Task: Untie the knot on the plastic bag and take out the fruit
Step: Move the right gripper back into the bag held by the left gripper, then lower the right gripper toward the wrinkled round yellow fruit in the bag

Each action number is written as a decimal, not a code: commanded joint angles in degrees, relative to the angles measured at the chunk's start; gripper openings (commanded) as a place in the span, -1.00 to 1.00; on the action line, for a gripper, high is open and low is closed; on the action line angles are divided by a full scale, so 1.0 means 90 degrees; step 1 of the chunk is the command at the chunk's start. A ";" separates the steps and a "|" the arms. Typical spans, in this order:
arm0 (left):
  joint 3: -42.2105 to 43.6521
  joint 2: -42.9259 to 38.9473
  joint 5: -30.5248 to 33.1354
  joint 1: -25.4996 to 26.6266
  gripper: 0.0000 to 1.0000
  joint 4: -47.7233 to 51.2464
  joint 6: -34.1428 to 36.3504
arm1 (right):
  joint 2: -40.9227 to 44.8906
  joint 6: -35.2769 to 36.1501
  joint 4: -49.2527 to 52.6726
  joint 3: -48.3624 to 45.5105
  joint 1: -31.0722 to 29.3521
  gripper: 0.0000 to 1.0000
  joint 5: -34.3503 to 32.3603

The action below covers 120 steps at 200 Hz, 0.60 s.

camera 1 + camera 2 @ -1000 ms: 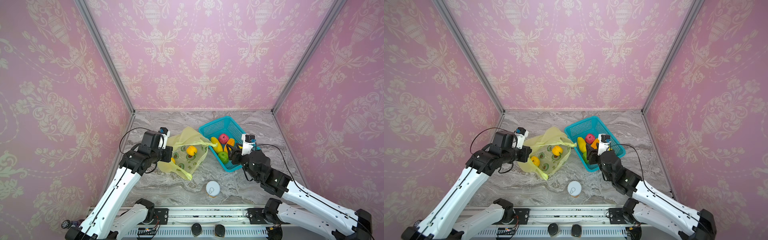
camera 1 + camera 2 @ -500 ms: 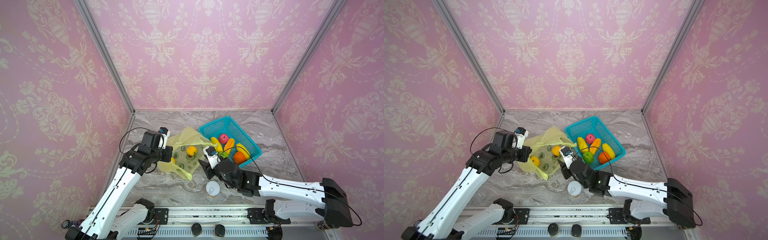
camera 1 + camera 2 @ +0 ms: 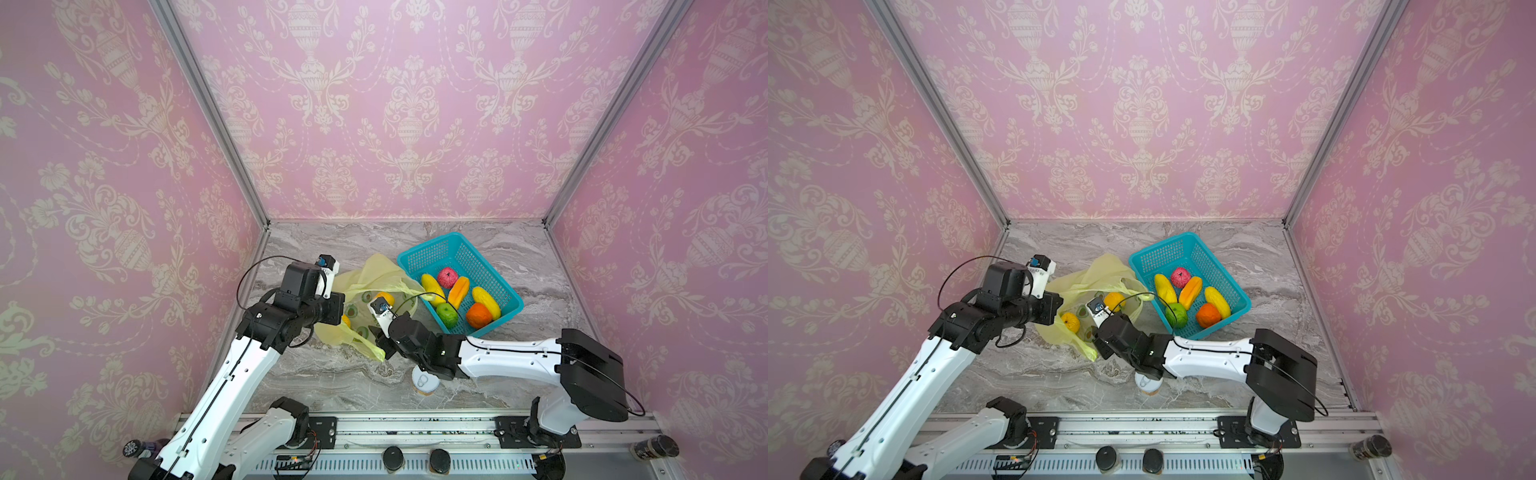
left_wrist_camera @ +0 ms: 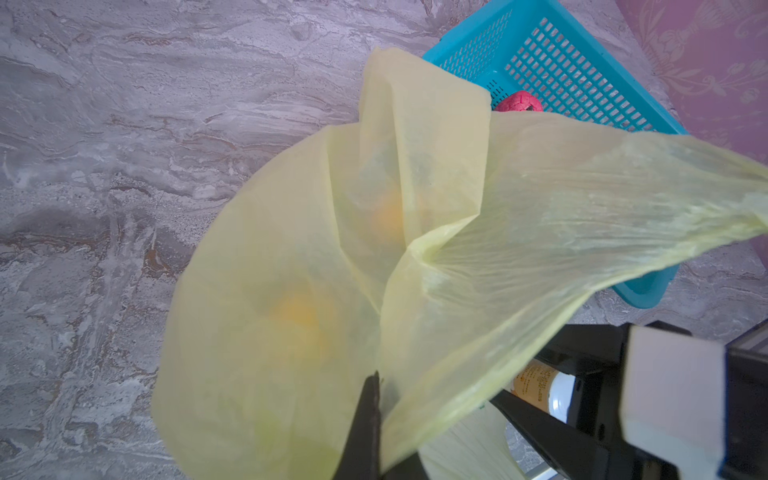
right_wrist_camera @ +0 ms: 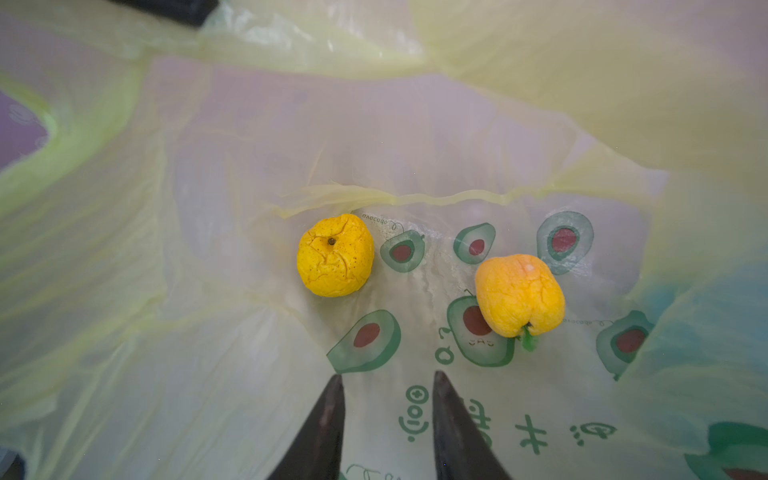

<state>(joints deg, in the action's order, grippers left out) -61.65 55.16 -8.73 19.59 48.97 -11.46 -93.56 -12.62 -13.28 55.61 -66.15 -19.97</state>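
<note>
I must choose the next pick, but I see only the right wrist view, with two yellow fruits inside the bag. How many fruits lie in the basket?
Observer: Six pieces of fruit lie in the basket.
Operator: What holds the bag open?
Observer: The left gripper, shut on the plastic bag, holds it up.
Operator: Is something near my arm?
Observer: A white-lidded can stands on the table, partly under the right arm.
</note>
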 commanded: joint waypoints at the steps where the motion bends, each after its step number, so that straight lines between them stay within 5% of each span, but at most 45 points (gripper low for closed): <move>1: 0.0037 -0.0110 -0.0186 -0.0058 -1.00 0.0102 -0.0074 | -0.0288 -0.0175 -0.0437 0.0207 -0.0023 -0.13 0.0315; 120: 0.0043 -0.0518 -0.1138 -0.0049 -1.00 -0.0252 -0.0074 | -0.2495 -0.1341 -0.3125 0.0367 0.0195 0.84 0.1034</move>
<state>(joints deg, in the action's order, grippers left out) -61.65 51.68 -14.92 19.59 47.79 -11.49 -113.78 -20.69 -33.39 57.63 -65.76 -12.10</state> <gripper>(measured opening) 0.047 0.882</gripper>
